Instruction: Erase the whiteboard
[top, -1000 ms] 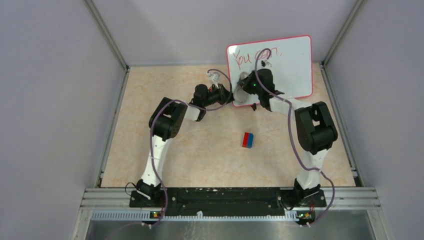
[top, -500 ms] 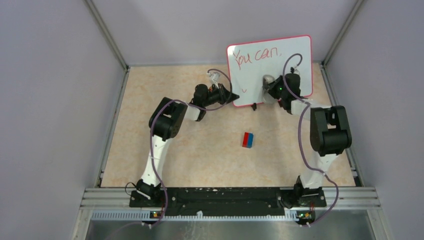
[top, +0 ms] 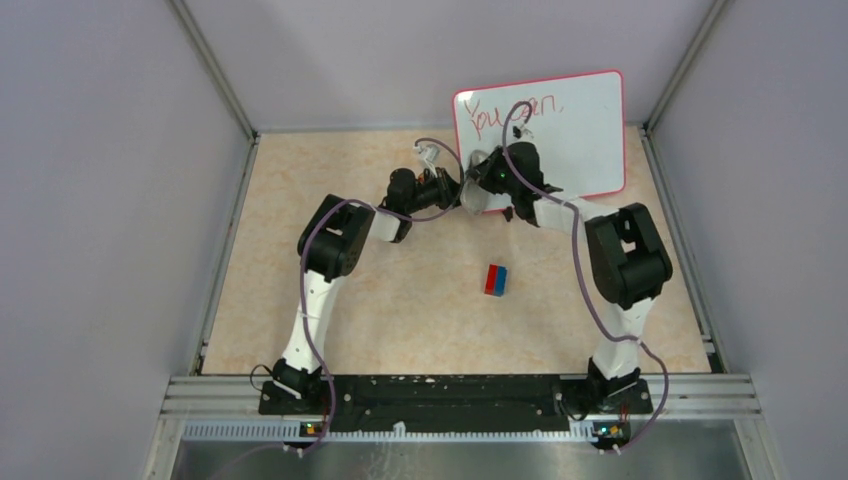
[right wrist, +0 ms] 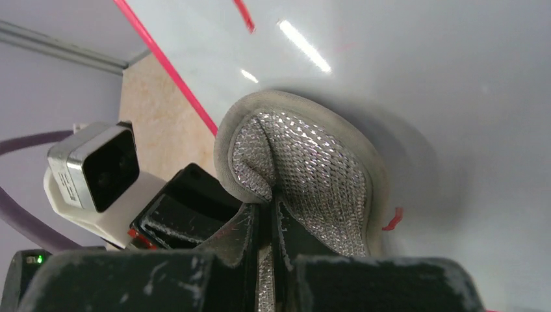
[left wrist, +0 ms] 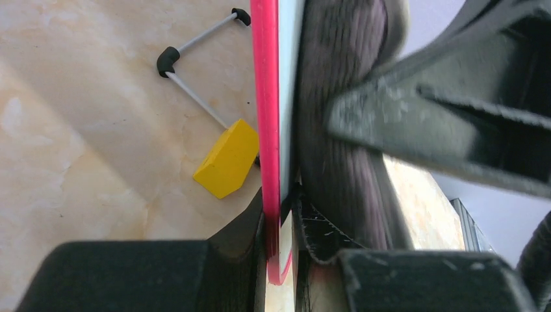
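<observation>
1. The whiteboard stands upright at the far side of the table, right of centre, with its face turned toward my bases.
2. My left pincer is clamped on the whiteboard's left edge, low down near the bottom corner. In the left wrist view the pink frame runs straight down between my two fingers, one on the back and one on the front.
3. My right pincer is closed tight on a grey cloth. In the right wrist view the fingers meet with a fold of the mesh cloth pinched between them.
4. The cloth is pressed flat against the whiteboard's face at its lower left part, just beside my left pincer. Both pincers nearly meet there.
5. Red writing runs along the top of the whiteboard, partly hidden by my right arm's cable. A short red stroke shows just right of the cloth.
6. Behind the whiteboard, the left wrist view shows a yellow block touching its back near the bottom, and a thin grey wire leg with black tips lying on the table.
7. A red-and-blue block lies on the table nearer my bases, well apart from the whiteboard.
</observation>
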### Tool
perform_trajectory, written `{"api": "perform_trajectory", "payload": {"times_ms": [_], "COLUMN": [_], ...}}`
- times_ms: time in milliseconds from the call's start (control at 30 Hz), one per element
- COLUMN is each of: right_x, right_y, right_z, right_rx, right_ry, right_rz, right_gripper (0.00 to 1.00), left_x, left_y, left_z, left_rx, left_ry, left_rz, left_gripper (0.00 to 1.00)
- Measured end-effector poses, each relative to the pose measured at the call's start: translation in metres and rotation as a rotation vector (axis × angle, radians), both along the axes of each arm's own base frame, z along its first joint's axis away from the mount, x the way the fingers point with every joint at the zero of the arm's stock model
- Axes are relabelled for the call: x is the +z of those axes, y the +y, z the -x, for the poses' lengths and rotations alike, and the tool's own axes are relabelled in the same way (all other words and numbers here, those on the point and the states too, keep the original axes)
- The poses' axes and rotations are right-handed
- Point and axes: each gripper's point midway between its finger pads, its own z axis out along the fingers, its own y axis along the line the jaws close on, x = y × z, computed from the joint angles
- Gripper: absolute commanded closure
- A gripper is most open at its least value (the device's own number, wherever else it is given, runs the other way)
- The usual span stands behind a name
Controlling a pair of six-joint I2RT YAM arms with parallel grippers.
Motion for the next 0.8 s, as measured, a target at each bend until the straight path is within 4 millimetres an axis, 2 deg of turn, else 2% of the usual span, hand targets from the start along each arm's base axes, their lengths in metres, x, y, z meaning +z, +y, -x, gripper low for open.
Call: {"api": "perform_trajectory", "payload": {"times_ms": [67,133,267,400,500,600,667,800], "right_x": [-0.003,-0.004,-0.017,-0.023,-0.023,-0.022,-0.017,-0.012], "right_y": [0.014,0.011,-0.027,-0.079,-0.092,-0.080,-0.062,-0.002], "right_z": [0.007,0.007,0.006,0.003,0.002,0.002,0.003,0.010], "right_rx": [0.040,0.044,0.011,-0.070,-0.097,-0.097,-0.078,0.012], "right_ry": [0.006,0.013,0.048,0.073,0.074,0.064,0.052,0.029], "right_rz": [0.004,0.001,-0.021,-0.039,-0.043,-0.031,-0.030,-0.073], "right_gripper": [1.00,1.00,1.00,1.00,1.00,1.00,1.00,1.00], "left_x": [0.000,0.000,-0.001,0.000,0.000,0.000,-0.001,-0.001], "left_y": [0.000,0.000,0.000,0.000,0.000,0.000,0.000,0.000], "left_z": [0.000,0.000,0.000,0.000,0.000,0.000,0.000,0.000], "left_rx": [0.000,0.000,0.003,0.003,0.002,0.002,0.001,0.001], "left_ry": [0.000,0.000,0.003,0.000,-0.001,0.001,0.002,0.002], "left_rz": [0.000,0.000,-0.001,0.000,0.001,-0.001,-0.001,-0.002], "left_gripper": [1.00,1.00,1.00,1.00,1.00,1.00,1.00,1.00]}}
